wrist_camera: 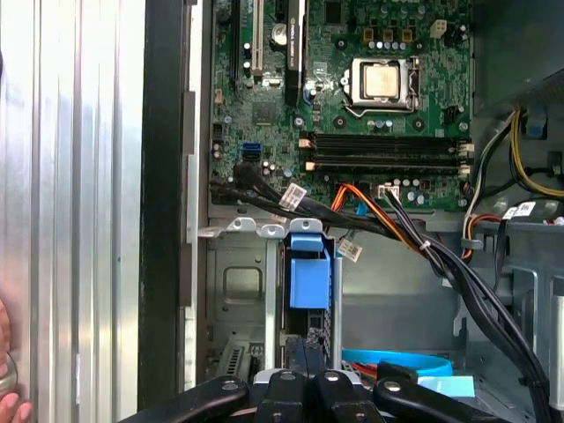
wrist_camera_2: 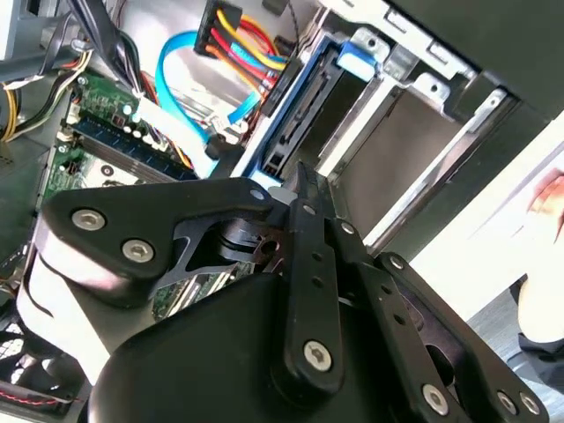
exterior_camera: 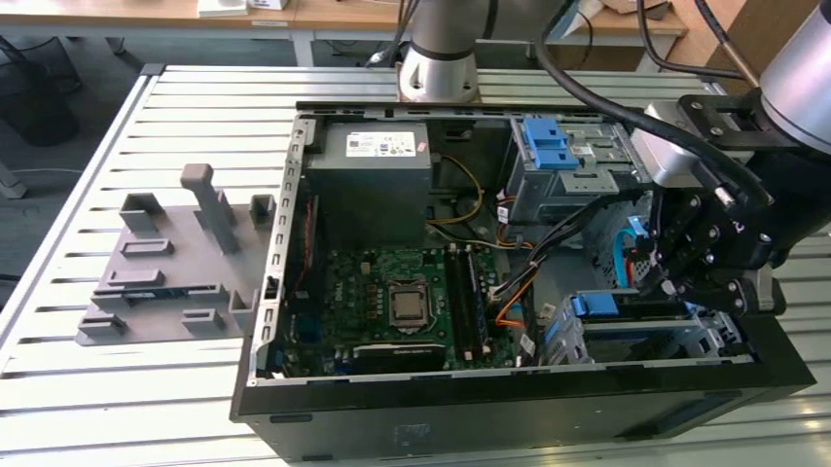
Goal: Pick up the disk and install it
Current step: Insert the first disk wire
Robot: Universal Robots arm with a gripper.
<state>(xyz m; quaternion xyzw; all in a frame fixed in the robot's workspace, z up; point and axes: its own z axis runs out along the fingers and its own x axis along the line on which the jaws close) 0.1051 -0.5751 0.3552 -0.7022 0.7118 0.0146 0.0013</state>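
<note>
Black linkage gripper [exterior_camera: 678, 290] hangs low inside the open black computer case [exterior_camera: 520, 423], toward the exterior view's right. Its fingers are drawn together, with nothing seen between them. The tips sit just at the end of the blue-framed disk [wrist_camera: 308, 269]. The disk stands edge-on in the silver metal drive cage [wrist_camera: 236, 282], near the green motherboard [wrist_camera: 370, 88].

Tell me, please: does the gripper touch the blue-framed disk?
Cannot tell. In the second wrist view the gripper ends right at the disk, hiding any contact or gap.
</note>
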